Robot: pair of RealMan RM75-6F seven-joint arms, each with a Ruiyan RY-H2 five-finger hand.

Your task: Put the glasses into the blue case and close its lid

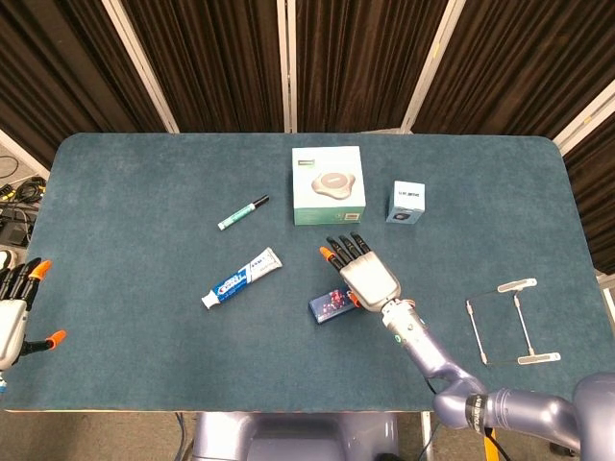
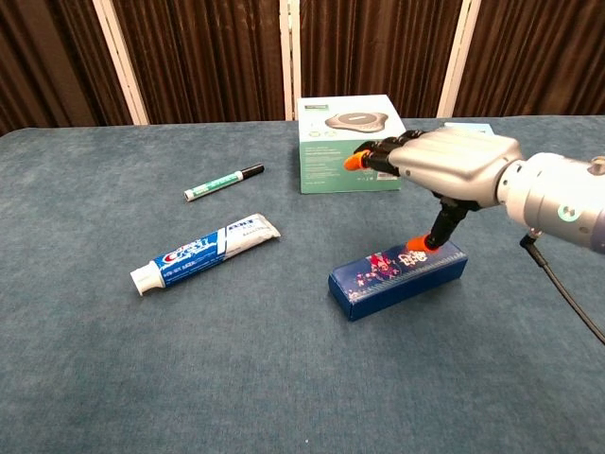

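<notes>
The blue case [image 1: 326,306] [image 2: 397,277] with a flower pattern lies near the table's middle with its lid down. My right hand [image 1: 363,274] [image 2: 444,170] hovers over it with fingers stretched forward, and its orange thumb tip touches the lid's top. It grips nothing. A thin stand with white feet lies on the table to the right of the case, apart from it, and shows only in the head view. My left hand [image 1: 14,312] hangs at the table's left edge, fingers apart and empty.
A toothpaste tube [image 1: 240,277] [image 2: 203,253] lies left of the case, and a green marker [image 1: 242,212] [image 2: 224,182] lies beyond it. A green-white box [image 1: 329,184] [image 2: 352,142] and a small blue box [image 1: 407,202] stand behind the case.
</notes>
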